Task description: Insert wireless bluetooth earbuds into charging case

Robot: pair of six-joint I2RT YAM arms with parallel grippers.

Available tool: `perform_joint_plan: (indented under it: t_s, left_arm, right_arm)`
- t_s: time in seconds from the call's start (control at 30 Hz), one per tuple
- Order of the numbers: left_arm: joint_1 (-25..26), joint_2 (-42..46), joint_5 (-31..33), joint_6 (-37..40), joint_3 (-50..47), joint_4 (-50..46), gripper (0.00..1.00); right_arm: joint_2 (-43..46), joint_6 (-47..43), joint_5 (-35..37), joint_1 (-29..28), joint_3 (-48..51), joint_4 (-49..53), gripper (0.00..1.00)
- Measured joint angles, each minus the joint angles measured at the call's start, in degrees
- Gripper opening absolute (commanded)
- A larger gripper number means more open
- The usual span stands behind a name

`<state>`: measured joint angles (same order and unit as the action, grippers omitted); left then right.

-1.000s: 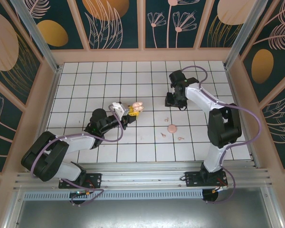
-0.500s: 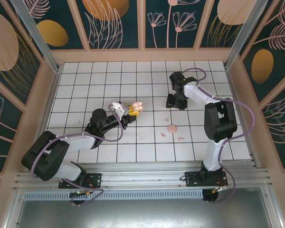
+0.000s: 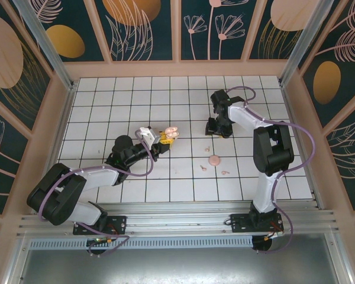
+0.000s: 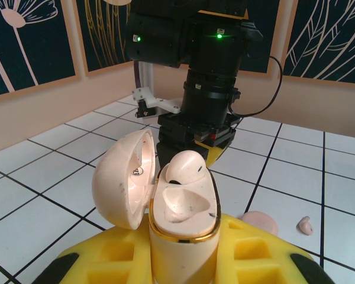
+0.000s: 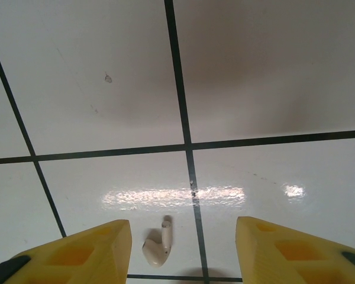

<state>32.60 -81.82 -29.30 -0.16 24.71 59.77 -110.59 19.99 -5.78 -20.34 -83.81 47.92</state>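
My left gripper [image 3: 165, 136] is shut on the charging case [image 4: 183, 236], a pale pink case with a gold rim, held upright between yellow fingers [image 4: 254, 254]. Its lid [image 4: 123, 177] hangs open to the left. One earbud [image 4: 186, 167] sits in the far socket and the near socket is bare. My right gripper [image 5: 183, 254] is open and hovers low over the tiles. A second earbud [image 5: 157, 248] lies on the floor between its fingers, nearer the left one. In the top view that gripper [image 3: 218, 126] is right of the case.
A round pink dome [image 3: 214, 160] lies on the tiles, with small pale buds around it [image 3: 207, 148], [image 3: 203, 167], [image 3: 225, 172]. The dome [image 4: 260, 222] and one bud [image 4: 306, 225] also lie right of the case. Wooden walls ring the tiled floor [image 3: 136, 106].
The right arm has pulled its elbow in toward the middle, while its gripper stayed over nearly the same tile. The left arm and the case have not moved.
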Motion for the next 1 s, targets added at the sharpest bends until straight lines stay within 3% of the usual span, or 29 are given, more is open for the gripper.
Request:
perform_joint_plan:
  t_s: [1.0]
  left_arm:
    - [0.0, -1.1, 0.0, -0.1, 0.1, -0.5, 0.11]
  right_arm:
    - [-4.5, 3.8, -5.9, -3.9, 4.0, -0.4, 0.36]
